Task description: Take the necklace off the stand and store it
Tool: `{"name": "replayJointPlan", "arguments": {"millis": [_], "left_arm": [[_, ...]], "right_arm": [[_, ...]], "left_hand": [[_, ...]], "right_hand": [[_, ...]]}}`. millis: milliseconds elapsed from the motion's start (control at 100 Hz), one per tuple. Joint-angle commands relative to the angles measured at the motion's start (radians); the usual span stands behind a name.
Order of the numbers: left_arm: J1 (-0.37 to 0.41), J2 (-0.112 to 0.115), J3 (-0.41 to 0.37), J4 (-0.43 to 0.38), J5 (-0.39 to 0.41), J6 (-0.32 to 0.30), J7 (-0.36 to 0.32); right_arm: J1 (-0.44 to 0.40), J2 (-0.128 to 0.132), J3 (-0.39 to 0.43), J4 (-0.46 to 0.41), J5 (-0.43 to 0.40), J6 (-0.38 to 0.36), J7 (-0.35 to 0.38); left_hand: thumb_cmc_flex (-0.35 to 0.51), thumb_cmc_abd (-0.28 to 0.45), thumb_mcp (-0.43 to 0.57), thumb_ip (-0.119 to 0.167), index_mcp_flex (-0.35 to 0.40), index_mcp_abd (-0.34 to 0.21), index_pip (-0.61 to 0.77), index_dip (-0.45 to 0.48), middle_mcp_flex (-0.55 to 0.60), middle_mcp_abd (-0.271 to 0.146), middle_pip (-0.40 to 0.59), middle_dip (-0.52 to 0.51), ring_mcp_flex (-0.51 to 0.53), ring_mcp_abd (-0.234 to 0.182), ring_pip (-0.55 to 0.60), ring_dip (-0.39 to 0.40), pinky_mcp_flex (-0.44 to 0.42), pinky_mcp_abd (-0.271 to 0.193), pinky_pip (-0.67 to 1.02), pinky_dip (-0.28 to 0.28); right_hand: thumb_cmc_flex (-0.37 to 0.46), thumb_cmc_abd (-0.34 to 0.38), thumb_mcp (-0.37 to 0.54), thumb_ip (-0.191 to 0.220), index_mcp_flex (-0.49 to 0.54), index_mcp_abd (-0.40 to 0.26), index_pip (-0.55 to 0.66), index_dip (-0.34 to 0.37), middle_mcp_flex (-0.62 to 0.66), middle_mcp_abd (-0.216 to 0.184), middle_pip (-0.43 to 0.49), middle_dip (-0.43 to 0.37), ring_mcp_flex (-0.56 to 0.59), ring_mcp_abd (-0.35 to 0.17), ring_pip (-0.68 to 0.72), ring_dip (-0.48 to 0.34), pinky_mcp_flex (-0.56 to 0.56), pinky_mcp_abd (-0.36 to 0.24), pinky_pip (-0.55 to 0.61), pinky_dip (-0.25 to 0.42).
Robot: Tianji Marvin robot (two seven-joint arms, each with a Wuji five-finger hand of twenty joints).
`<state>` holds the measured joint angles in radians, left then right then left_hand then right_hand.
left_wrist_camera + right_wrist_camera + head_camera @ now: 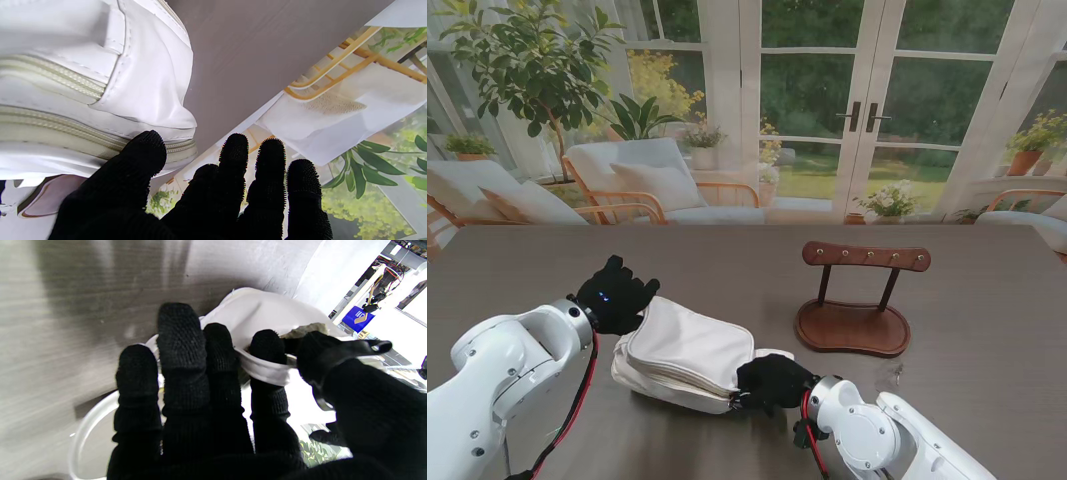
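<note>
The brown wooden necklace stand [852, 300] is upright on the table to my right, and I see no necklace on its pegs. A white zippered bag [689, 352] lies flat in front of me. My left hand [615, 293] is at the bag's far left end, fingers spread. Its thumb [146, 150] rests on the zipper end of the bag [100, 66]. My right hand [772, 380] is at the near right end, where thumb and forefinger [268, 350] pinch the white rim of the bag [263, 311]. A small metal glint shows by the thumb. The necklace itself cannot be made out.
A tiny shiny thing [897, 373] lies on the table near the stand's base, too small to identify. The dark wood table [987, 330] stretches wide around the bag. Beyond its far edge are cushioned chairs [642, 185], plants and glass doors.
</note>
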<state>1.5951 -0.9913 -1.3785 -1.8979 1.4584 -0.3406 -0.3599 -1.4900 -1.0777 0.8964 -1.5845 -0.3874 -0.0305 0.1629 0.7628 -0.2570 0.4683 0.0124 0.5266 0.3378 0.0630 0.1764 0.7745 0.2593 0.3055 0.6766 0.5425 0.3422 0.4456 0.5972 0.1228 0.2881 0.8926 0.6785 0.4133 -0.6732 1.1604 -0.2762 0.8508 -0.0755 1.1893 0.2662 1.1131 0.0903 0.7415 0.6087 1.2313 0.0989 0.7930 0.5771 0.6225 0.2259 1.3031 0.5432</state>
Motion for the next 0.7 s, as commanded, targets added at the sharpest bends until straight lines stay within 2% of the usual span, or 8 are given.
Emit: {"name": "replayJointPlan", "arguments": {"millis": [0,160,180,240,280,440,590,690], "left_arm": [[0.023,-0.006,-0.003,-0.006,-0.016,-0.018,-0.021],[0.034,-0.004,-0.030,0.005,-0.011,-0.024,-0.045],[0.035,-0.004,-0.033,0.006,-0.008,-0.026,-0.050],[0.039,-0.003,-0.043,0.011,0.000,-0.030,-0.063],[0.042,-0.002,-0.049,0.014,0.009,-0.031,-0.069],[0.062,0.000,-0.071,0.021,0.047,-0.039,-0.077],[0.081,-0.001,-0.087,0.011,0.075,-0.037,-0.078],[0.094,-0.003,-0.099,-0.006,0.085,-0.028,-0.044]], "right_arm": [[0.006,-0.015,0.001,-0.007,-0.002,0.003,0.004],[0.006,-0.015,0.002,-0.005,0.000,-0.002,0.006],[0.005,-0.015,0.002,-0.005,0.001,-0.002,0.005],[0.005,-0.015,0.003,-0.004,0.005,-0.004,0.006],[0.004,-0.016,0.003,-0.004,0.006,-0.006,0.005],[0.003,-0.015,0.003,-0.003,0.009,-0.011,0.008],[0.000,-0.014,0.004,-0.004,0.013,-0.012,0.010],[-0.003,-0.014,0.005,-0.005,0.017,-0.012,0.011]], "left_hand": [[-0.097,0.021,-0.115,-0.068,0.006,0.014,0.006,0.002,-0.001,-0.004,-0.003,0.006,0.023,-0.001,0.001,0.005,0.003,0.016,0.027,-0.010],[-0.092,-0.003,-0.090,-0.071,0.006,0.012,0.006,0.003,-0.004,-0.009,-0.010,-0.003,0.021,-0.007,-0.004,0.003,0.003,0.013,0.025,-0.013],[-0.114,-0.018,-0.033,-0.082,0.004,0.011,0.005,0.004,-0.005,-0.012,-0.008,-0.008,0.021,-0.009,-0.006,0.003,0.004,0.012,0.022,-0.016],[-0.104,-0.050,0.000,-0.085,0.005,0.009,0.005,0.005,-0.010,-0.016,-0.011,-0.012,0.018,-0.014,-0.009,0.002,0.002,0.009,0.021,-0.017],[-0.115,-0.087,0.068,-0.096,-0.001,0.009,0.001,0.002,-0.014,-0.019,-0.018,-0.021,0.018,-0.019,-0.013,-0.001,0.000,0.006,0.014,-0.021],[-0.154,-0.206,0.231,-0.124,-0.065,0.012,-0.025,-0.018,-0.039,-0.027,-0.055,-0.070,0.007,-0.031,-0.037,-0.014,-0.005,-0.003,-0.012,-0.029],[-0.183,-0.205,0.234,-0.131,-0.108,0.011,-0.037,-0.031,-0.074,-0.018,-0.120,-0.148,-0.020,-0.025,-0.092,-0.046,-0.021,-0.002,-0.066,-0.047],[-0.168,-0.193,0.242,-0.127,-0.110,-0.005,-0.035,-0.032,-0.084,-0.014,-0.136,-0.169,-0.026,-0.021,-0.103,-0.052,-0.024,-0.001,-0.071,-0.046]], "right_hand": [[0.004,-0.026,0.036,0.002,-0.106,0.032,-0.093,-0.015,-0.055,-0.015,-0.042,-0.014,0.044,-0.007,0.019,0.006,0.066,-0.016,0.053,-0.017],[-0.024,-0.024,0.030,0.009,-0.099,0.037,-0.112,-0.012,-0.059,-0.015,-0.042,-0.017,0.040,-0.003,0.021,0.007,0.063,-0.016,0.052,-0.018],[-0.029,-0.024,0.028,0.010,-0.098,0.038,-0.115,-0.010,-0.060,-0.013,-0.042,-0.018,0.039,-0.003,0.021,0.007,0.062,-0.016,0.051,-0.018],[-0.048,-0.019,0.020,0.019,-0.094,0.041,-0.134,0.000,-0.064,-0.011,-0.044,-0.020,0.037,-0.003,0.020,0.007,0.060,-0.015,0.050,-0.017],[-0.054,-0.020,0.018,0.021,-0.094,0.043,-0.138,0.001,-0.067,-0.011,-0.045,-0.020,0.036,-0.002,0.020,0.007,0.058,-0.015,0.050,-0.017],[-0.069,-0.013,0.011,0.042,-0.093,0.054,-0.172,0.025,-0.071,-0.009,-0.044,-0.020,0.032,0.000,0.019,0.007,0.054,-0.013,0.047,-0.016],[-0.080,-0.003,0.009,0.053,-0.093,0.061,-0.184,0.030,-0.077,-0.007,-0.045,-0.021,0.028,0.001,0.018,0.007,0.052,-0.012,0.047,-0.015],[-0.096,0.011,0.004,0.080,-0.093,0.070,-0.205,0.045,-0.082,-0.005,-0.045,-0.020,0.025,0.003,0.019,0.007,0.048,-0.011,0.045,-0.014]]}}
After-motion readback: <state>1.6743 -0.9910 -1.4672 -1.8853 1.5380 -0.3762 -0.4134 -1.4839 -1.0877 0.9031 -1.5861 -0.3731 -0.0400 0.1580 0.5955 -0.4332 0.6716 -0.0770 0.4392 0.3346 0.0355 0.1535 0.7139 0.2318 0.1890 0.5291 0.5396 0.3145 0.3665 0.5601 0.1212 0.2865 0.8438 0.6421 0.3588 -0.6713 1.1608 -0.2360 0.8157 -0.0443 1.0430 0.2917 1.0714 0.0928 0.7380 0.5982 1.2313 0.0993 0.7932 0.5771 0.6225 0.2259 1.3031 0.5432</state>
